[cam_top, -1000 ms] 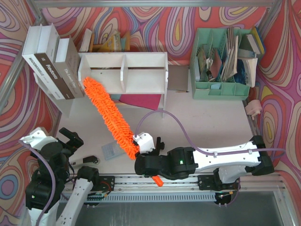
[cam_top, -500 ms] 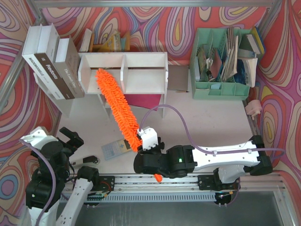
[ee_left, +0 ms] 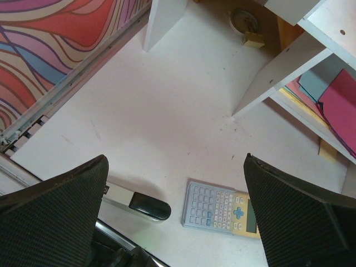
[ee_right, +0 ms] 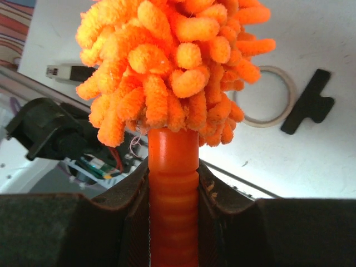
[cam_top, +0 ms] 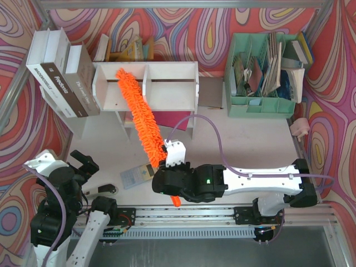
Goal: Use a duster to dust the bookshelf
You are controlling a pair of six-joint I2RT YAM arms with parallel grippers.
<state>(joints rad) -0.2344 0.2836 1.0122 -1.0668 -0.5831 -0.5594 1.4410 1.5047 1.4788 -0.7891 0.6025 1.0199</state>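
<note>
The bookshelf (cam_top: 169, 89) is a small white unit on legs at the back of the table, and one leg (ee_left: 283, 69) appears in the left wrist view. The fluffy orange duster (cam_top: 139, 119) slants from its handle up into the shelf's left compartment, its tip about midway across it. My right gripper (cam_top: 166, 167) is shut on the ribbed orange handle (ee_right: 172, 189), with the fluffy head (ee_right: 172, 61) just above the jaws. My left gripper (cam_top: 84, 164) hangs open at the near left, nothing between its fingers (ee_left: 50, 214).
Big white and brown books (cam_top: 58, 72) lean left of the shelf. A mint-green organizer (cam_top: 261, 75) stands at the back right. A calculator (ee_left: 222, 208) and a black-and-white stapler-like object (ee_left: 136, 203) lie near the left gripper. Red folders (cam_top: 167, 119) sit under the shelf.
The duster's tip has swept right, from the shelf's left edge across the left compartment toward the divider. The right arm shifted left and forward. The left arm has stayed still.
</note>
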